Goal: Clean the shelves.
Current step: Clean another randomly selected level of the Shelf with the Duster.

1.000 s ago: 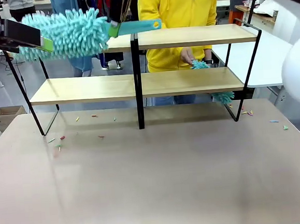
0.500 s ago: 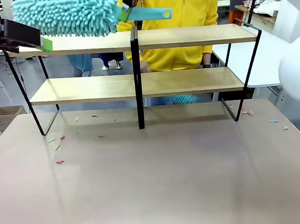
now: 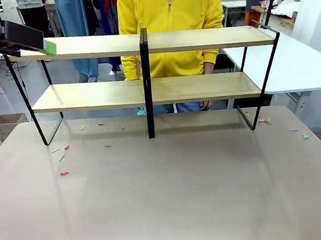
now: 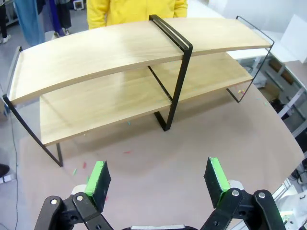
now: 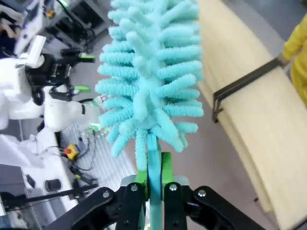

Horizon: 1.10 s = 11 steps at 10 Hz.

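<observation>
Two sets of jaws are working for me here: my left jaws are standing wide open, green pads (image 4: 98, 179) well apart with nothing between them, hanging above the table (image 4: 192, 158) and looking down on the shelves (image 4: 120, 52). My right jaws are pinching shut on the handle of a teal duster (image 5: 151, 72). The shelves are standing toward the table's far side, a person (image 3: 169, 19) in yellow waiting just behind, coloured scraps (image 3: 63, 158) lying near the left legs.

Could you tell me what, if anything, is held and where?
The right gripper clamps the teal duster by its handle; the left gripper holds nothing.
</observation>
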Motion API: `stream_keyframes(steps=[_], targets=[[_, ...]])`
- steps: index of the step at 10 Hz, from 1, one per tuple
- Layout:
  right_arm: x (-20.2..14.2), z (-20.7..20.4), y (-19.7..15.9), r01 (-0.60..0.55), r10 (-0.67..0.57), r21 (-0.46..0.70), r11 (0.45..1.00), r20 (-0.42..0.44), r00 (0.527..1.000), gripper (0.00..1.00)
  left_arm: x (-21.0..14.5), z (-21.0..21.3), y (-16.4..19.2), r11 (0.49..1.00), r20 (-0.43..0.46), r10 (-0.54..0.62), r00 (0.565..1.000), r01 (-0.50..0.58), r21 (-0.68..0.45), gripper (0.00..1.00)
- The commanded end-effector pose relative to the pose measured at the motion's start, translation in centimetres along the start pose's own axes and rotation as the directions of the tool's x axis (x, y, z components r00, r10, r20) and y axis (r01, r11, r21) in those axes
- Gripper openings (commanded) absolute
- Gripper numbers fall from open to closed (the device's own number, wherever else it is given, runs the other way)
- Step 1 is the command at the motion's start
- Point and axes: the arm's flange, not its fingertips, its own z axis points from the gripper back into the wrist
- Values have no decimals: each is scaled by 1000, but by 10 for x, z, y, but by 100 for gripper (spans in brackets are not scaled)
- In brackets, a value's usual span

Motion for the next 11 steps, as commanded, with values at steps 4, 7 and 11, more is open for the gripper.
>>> stream_keyframes(steps=[4,7,11], targets=[[-323,-81,112,546,-525,67,835,-194,828,0,0,0,1,1000,1,3,1000,-3,3,100],[-350,-89,134,515,-478,145,845,-231,848,0,0,0,1,1000,1,3,1000,-3,3,100],[-365,-109,137,504,-362,251,827,-449,817,0,0,0,1,1000,1,3,1000,-3,3,100]])
